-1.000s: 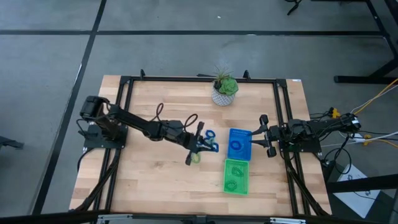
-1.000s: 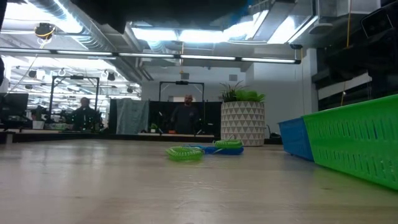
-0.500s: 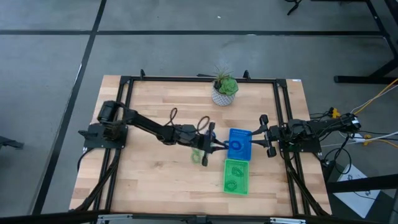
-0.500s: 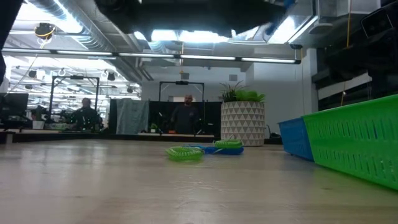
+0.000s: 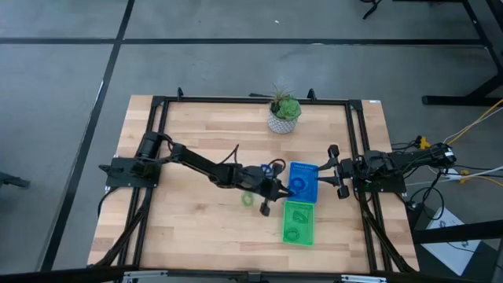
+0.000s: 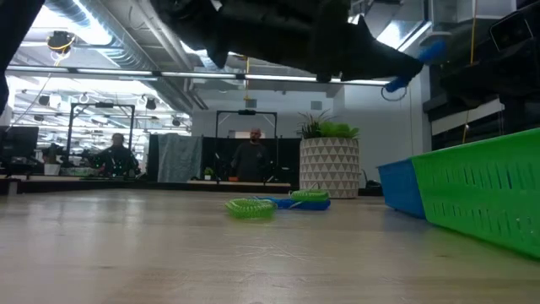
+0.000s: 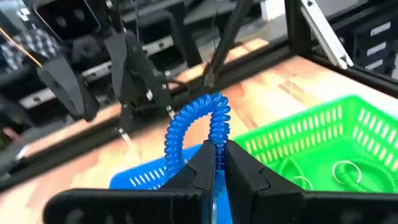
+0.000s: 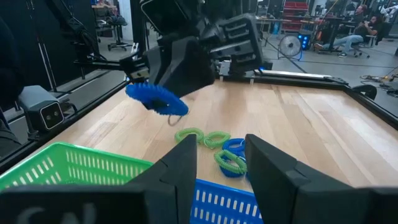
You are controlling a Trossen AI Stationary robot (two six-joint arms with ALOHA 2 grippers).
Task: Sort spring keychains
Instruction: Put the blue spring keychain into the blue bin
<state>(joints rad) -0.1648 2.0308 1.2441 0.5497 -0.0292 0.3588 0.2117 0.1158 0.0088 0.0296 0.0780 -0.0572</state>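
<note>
Left gripper [image 7: 216, 163] is clamped on a blue keychain [image 7: 194, 127], holding it in the air at the near edge of the blue tray [image 5: 303, 182], with the green tray [image 5: 298, 222] just beside. Right gripper [image 8: 219, 163] waits at the right side of the table [image 5: 189, 220], jaws apart and empty. Loose keychains lie on the table left of the trays: a green one [image 5: 248, 200] apart, and a green-and-blue cluster [image 8: 224, 152].
</note>
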